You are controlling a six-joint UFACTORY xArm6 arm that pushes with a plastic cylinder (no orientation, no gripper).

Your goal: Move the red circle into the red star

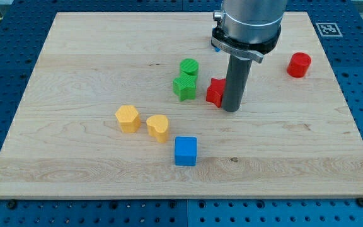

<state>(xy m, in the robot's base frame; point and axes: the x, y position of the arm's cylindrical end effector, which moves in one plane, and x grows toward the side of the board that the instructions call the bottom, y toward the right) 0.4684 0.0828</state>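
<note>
Rod-shaped end effector, my tip (231, 110), has no jaws and grasps nothing; it stands on the desk (74, 75) against the red star (215, 92), which sits just to its view-left. Well to the tip's view-right, nearer the view's top, stands the red circle (299, 65), a short, glossy, upright cylinder, alone.

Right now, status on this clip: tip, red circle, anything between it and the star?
My tip down beside red star, on its right. Red circle far right, untouched. Only my rod stands between the two.
</note>
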